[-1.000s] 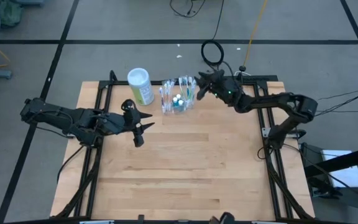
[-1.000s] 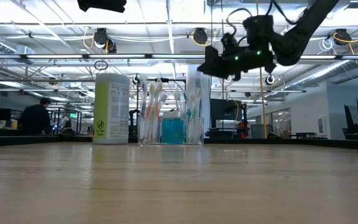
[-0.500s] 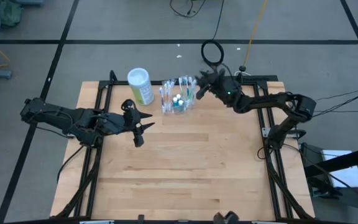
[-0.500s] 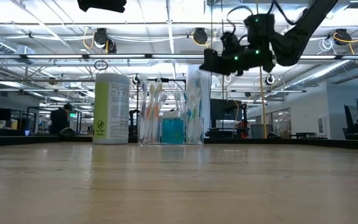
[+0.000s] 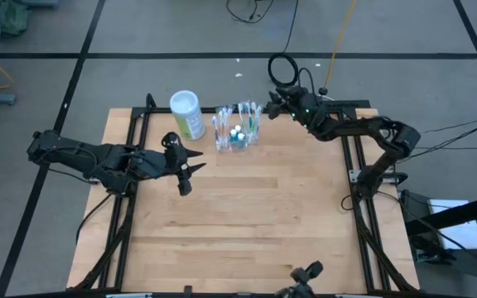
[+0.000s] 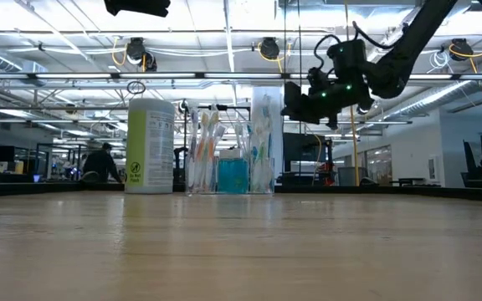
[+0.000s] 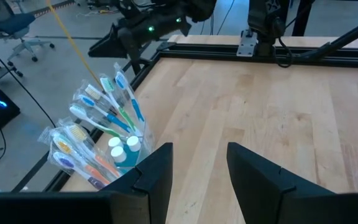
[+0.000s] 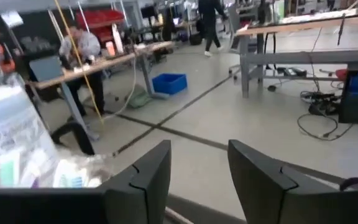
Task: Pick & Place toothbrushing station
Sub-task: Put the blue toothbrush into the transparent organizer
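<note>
The toothbrushing station (image 5: 238, 128) is a clear plastic holder with several toothbrushes and small blue bottles; it stands on its base near the table's far edge, also in the low view (image 6: 231, 159) and the left wrist view (image 7: 101, 140). My right gripper (image 5: 273, 109) hovers open and empty just right of it, above the table (image 6: 295, 100). My left gripper (image 5: 190, 165) is open and empty over the table's left part, clear of the station.
A green canister with a white lid (image 5: 186, 112) stands left of the station near the far edge. The wooden table (image 5: 247, 223) stretches toward the near edge. A black frame rail (image 5: 354, 165) runs along the right side. A person (image 8: 79, 46) sits beyond the table.
My right gripper has drawn back from the station toward the table's far right corner and turned to point outward past the far edge. The station has stayed where it was.
</note>
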